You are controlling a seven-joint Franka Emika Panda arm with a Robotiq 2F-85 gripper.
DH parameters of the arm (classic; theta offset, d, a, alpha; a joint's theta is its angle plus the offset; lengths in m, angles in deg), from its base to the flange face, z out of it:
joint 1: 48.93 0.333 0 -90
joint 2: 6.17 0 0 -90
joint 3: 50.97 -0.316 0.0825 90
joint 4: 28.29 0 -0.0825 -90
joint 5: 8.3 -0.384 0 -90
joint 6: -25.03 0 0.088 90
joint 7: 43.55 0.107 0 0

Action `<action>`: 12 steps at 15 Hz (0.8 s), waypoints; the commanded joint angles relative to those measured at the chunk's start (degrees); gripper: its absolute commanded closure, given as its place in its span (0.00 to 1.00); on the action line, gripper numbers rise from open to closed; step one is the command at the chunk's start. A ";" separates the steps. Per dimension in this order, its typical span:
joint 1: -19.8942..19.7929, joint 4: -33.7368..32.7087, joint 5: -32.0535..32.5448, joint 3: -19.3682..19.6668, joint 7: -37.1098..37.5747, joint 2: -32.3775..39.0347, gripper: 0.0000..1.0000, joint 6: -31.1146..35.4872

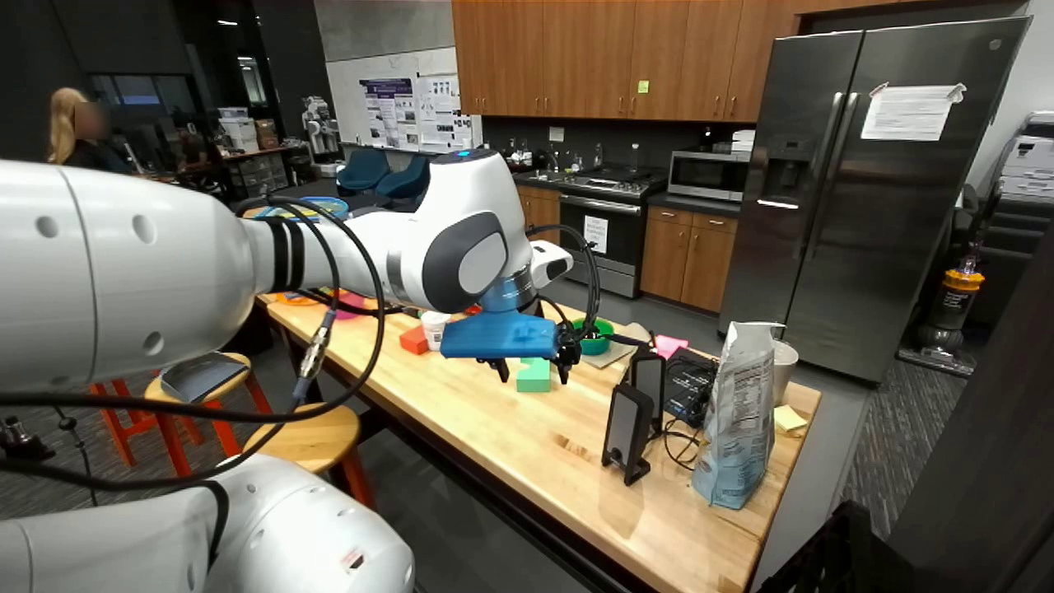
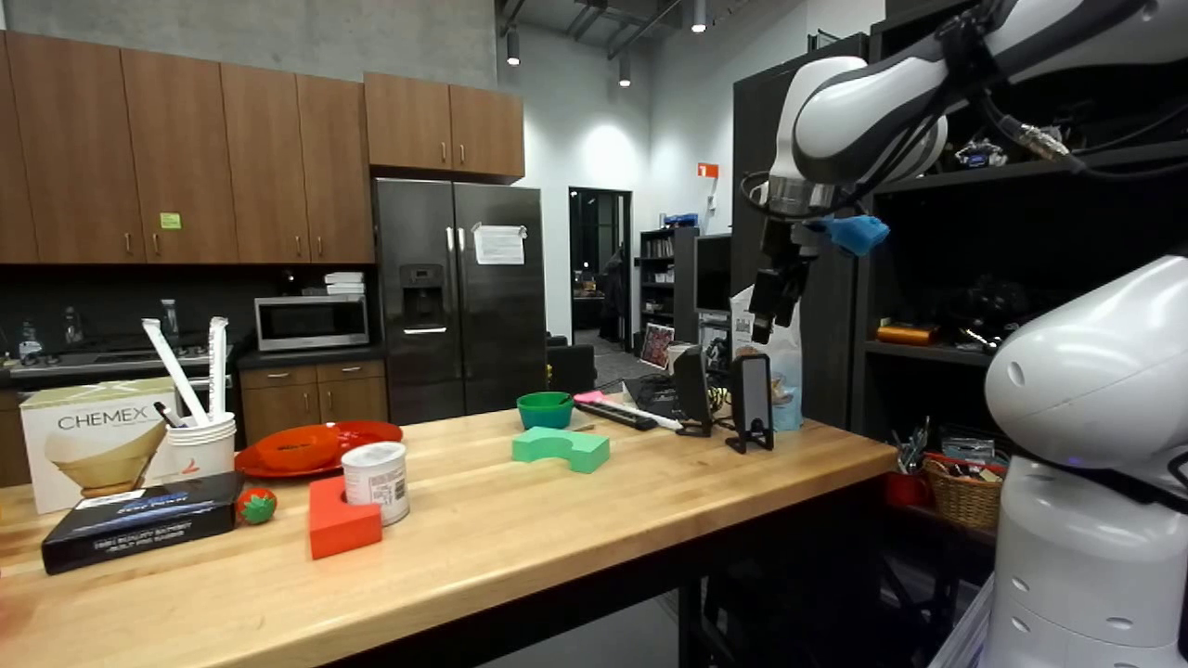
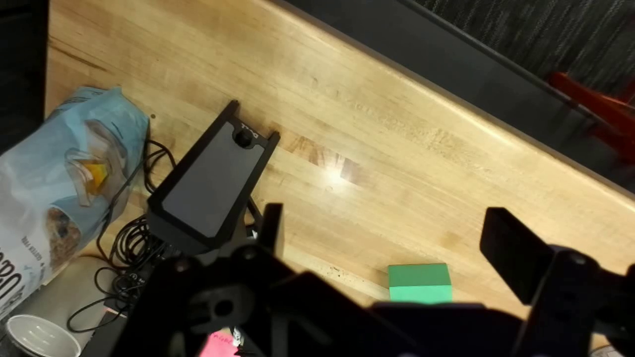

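Note:
My gripper (image 1: 533, 375) is open and empty, held above the wooden table (image 1: 502, 420). Its two black fingers stand wide apart in the wrist view (image 3: 384, 213), and it also shows in an exterior view (image 2: 776, 320). A green arch-shaped block (image 2: 587, 452) lies on the table. In the wrist view the end of the green block (image 3: 420, 282) shows between the fingers, farther down; the gripper base hides the rest. The gripper touches nothing. Two black speakers (image 2: 754, 399) stand upright near it; one speaker (image 3: 213, 183) is left of the fingers in the wrist view.
A blue-white bag (image 1: 737, 412) stands by the speakers and loose cables (image 3: 131, 243). A green bowl (image 2: 545, 410) is behind the block. Farther along are a red block (image 2: 343, 529), white tub (image 2: 379, 478), toy strawberry (image 2: 256, 506), red plate (image 2: 376, 431), black box (image 2: 144, 524) and Chemex box (image 2: 93, 427).

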State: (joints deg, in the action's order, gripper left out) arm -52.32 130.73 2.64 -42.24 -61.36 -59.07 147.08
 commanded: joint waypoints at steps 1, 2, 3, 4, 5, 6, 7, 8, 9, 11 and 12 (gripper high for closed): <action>0.20 -0.09 0.14 0.13 0.15 0.00 0.00 -0.12; 0.20 -0.09 0.14 0.13 0.15 0.00 0.00 -0.12; 0.20 -0.09 0.14 0.13 0.15 0.00 0.00 -0.12; 0.20 -0.09 0.14 0.13 0.15 0.00 0.00 -0.12; 0.20 -0.09 0.14 0.13 0.15 0.00 0.00 -0.12; 0.20 -0.09 0.14 0.13 0.15 0.00 0.00 -0.12; 0.20 -0.09 0.14 0.13 0.15 0.00 0.00 -0.12; 0.20 -0.09 0.14 0.13 0.15 0.00 0.00 -0.12; 0.20 -0.09 0.14 0.13 0.15 0.00 0.00 -0.12; -0.48 -0.09 0.68 -0.67 1.34 0.01 0.00 0.08; -1.36 -0.09 1.21 -1.73 3.44 0.11 0.00 1.31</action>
State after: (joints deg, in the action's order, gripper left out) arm -52.32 130.73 2.64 -42.33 -61.07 -59.07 147.06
